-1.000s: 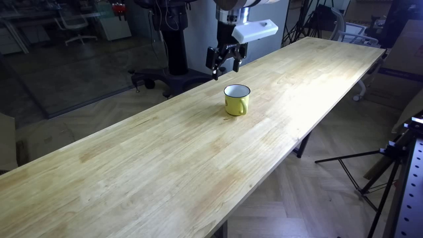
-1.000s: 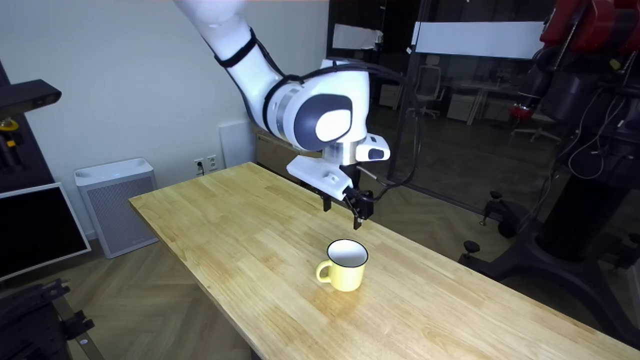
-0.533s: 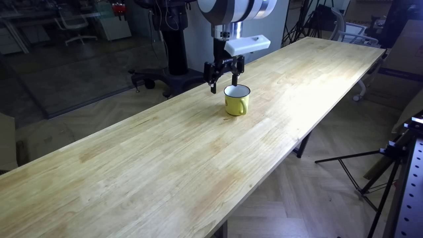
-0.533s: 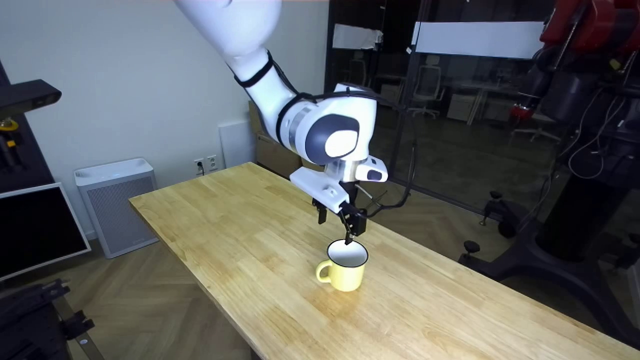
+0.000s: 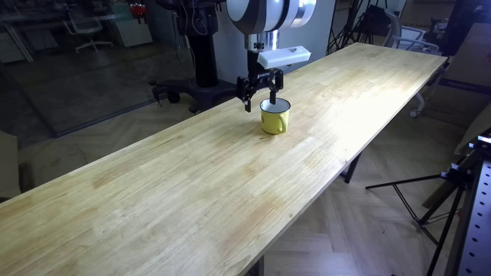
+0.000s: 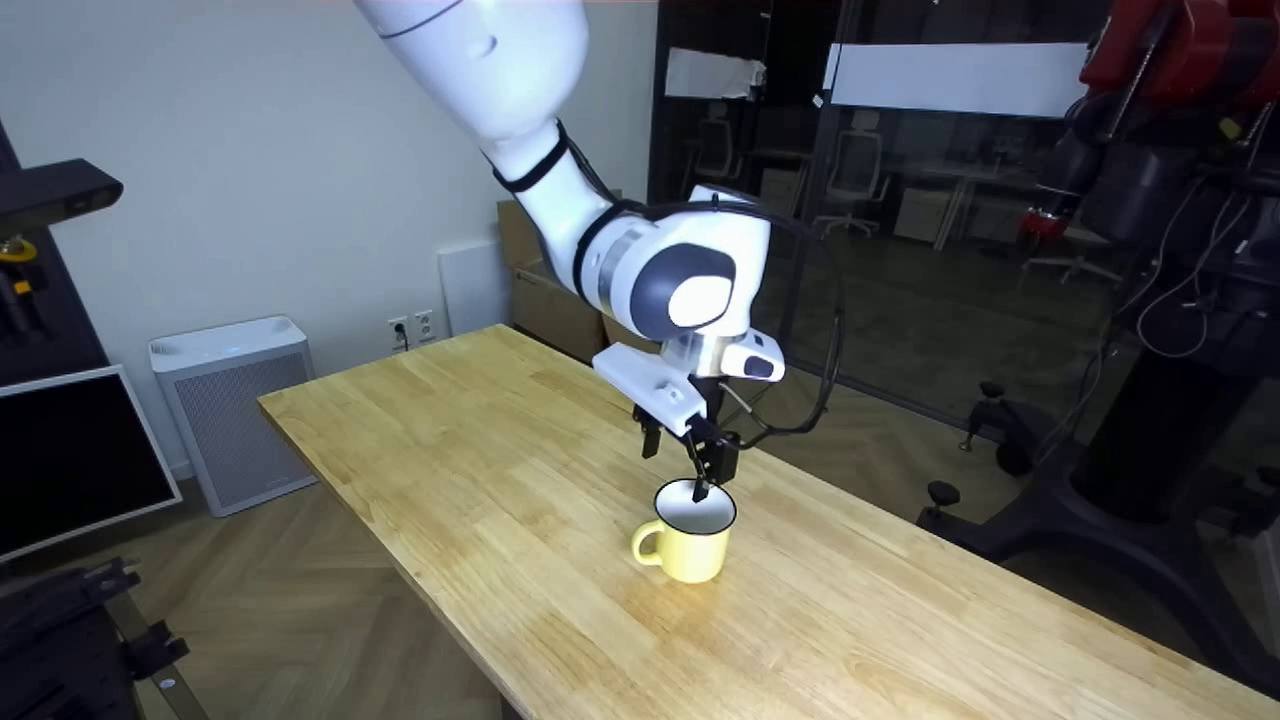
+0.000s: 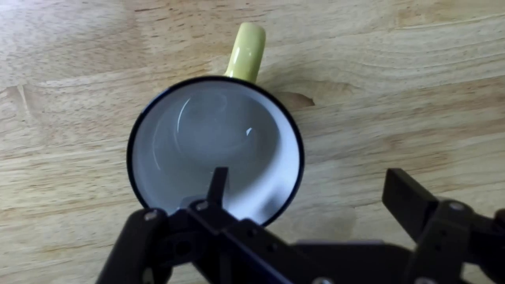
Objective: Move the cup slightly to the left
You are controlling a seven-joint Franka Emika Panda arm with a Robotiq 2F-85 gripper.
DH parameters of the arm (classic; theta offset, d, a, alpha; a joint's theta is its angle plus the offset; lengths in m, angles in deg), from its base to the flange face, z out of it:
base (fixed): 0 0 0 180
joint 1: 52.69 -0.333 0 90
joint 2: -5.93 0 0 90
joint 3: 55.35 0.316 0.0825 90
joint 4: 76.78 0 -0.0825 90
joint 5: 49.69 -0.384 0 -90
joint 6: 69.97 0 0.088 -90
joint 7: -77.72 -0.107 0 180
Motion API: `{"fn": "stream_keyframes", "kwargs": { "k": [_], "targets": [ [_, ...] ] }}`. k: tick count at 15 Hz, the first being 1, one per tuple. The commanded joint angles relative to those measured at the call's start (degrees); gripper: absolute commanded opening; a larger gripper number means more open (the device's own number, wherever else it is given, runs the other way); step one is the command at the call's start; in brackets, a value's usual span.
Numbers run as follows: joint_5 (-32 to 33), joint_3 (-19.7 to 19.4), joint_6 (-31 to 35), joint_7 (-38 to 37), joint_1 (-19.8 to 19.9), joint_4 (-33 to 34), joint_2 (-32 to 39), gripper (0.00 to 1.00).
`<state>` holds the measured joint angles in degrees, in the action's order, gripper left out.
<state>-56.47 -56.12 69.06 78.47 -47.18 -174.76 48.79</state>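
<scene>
The yellow cup [image 5: 270, 124] stands upright on the long wooden table, and it also shows in an exterior view [image 6: 695, 556] with its handle. In the wrist view the cup [image 7: 213, 126] shows its white inside and dark rim, with its handle pointing up the picture. My gripper [image 5: 260, 106] is open, with its fingers wide apart. In the wrist view the gripper [image 7: 307, 171] has one finger across the cup's opening and the other outside the rim, over bare wood. The gripper [image 6: 676, 474] points down; the first finger's tip is at or just inside the opening.
The wooden table [image 5: 172, 184] runs long, and its far long edge lies a short way behind the cup. A black wheeled stand [image 5: 205, 65] stands on the floor past that edge. A tripod [image 5: 433, 214] stands off the near edge.
My gripper has come down and a little toward the cup, so that one finger now overlaps the opening. The gripper has stayed open. The cup has not moved.
</scene>
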Motion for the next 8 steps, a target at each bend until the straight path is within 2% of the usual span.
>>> {"fn": "stream_keyframes", "kwargs": {
  "k": [1, 2, 3, 4, 8],
  "targets": [
    [-0.5, -0.32, -4.7, -2.72, -0.06, 4.45, 2.67, 1.0],
    [-0.45, -0.35, -5.45, -2.84, -0.06, 4.8, 2.89, 1.0],
    [-0.35, -0.38, -5.85, -2.85, -0.12, 5.06, 3.01, 0.75],
    [-0.12, -0.37, -6.13, -2.51, -0.19, 5.31, 3.14, 0.74],
    [0.82, -0.46, -8.02, -1.8, -0.71, 5.93, 3.11, 0.45]
  ]
}}
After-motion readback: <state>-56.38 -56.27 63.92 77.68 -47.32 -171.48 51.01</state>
